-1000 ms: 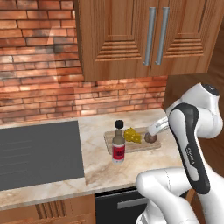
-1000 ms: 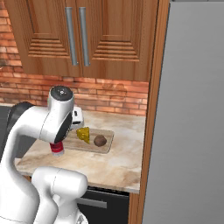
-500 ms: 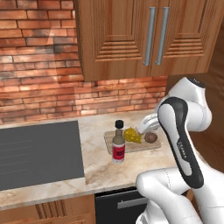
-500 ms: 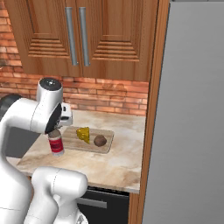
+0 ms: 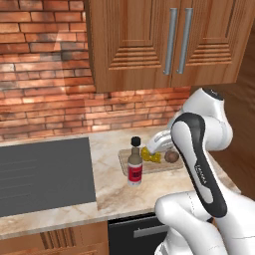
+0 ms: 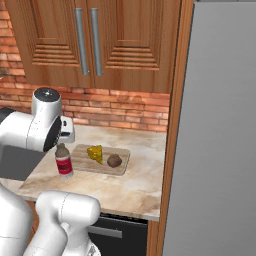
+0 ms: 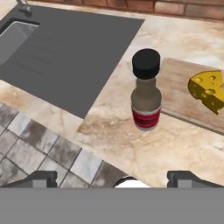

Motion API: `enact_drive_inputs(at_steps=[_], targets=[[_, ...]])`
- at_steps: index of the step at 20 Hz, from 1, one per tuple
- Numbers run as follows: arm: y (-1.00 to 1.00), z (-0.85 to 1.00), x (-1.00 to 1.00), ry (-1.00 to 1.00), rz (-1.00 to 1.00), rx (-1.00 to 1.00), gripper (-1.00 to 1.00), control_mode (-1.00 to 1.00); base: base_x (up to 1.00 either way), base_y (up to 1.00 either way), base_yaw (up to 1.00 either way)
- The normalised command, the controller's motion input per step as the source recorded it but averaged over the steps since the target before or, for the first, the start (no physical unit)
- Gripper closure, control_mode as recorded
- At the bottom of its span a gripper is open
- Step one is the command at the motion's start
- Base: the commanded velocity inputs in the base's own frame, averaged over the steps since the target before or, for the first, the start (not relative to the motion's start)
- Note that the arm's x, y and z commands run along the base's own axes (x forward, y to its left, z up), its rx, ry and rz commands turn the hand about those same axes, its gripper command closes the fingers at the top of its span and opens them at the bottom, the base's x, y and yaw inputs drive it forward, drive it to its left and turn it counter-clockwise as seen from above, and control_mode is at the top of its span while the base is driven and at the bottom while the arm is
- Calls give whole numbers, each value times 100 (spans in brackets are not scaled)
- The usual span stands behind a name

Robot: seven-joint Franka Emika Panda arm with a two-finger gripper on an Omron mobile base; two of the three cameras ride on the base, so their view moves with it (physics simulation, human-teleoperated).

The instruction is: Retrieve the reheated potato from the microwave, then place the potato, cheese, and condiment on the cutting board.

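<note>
Two fingers [image 7: 113,178] spread wide, empty; holed yellow cheese [image 7: 207,90] wedge on grained cutting board [image 7: 181,94]; black-capped condiment [image 7: 146,91] upright beside.

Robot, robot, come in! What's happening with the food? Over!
Gripper open, holding nothing. Yellow cheese wedge and brown potato on tan wooden cutting board. Black-capped condiment bottle upright at board's edge. Nothing blocking.

A beige marble counter [image 5: 114,187] runs below a red brick backsplash [image 5: 45,94], with a dark grey sink [image 5: 42,174] set flush into it. Wooden cabinets [image 5: 149,40] with two metal handles [image 5: 179,40] hang above; a grey refrigerator [image 6: 220,130] stands at the counter's end
</note>
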Motion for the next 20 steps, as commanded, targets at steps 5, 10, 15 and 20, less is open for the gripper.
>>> enact_drive_inputs(at_steps=[5,10,15,20], targets=[[8,-9,0,0,0,0,-100,-100,0,0,0],[0,-18,11,0,0,0,-100,-100,0,0,0],[2,-18,24,-2,0,0,-100,-100,0,0,0],[9,-16,38,-3,-1,0,-100,-100,0,0,0]])
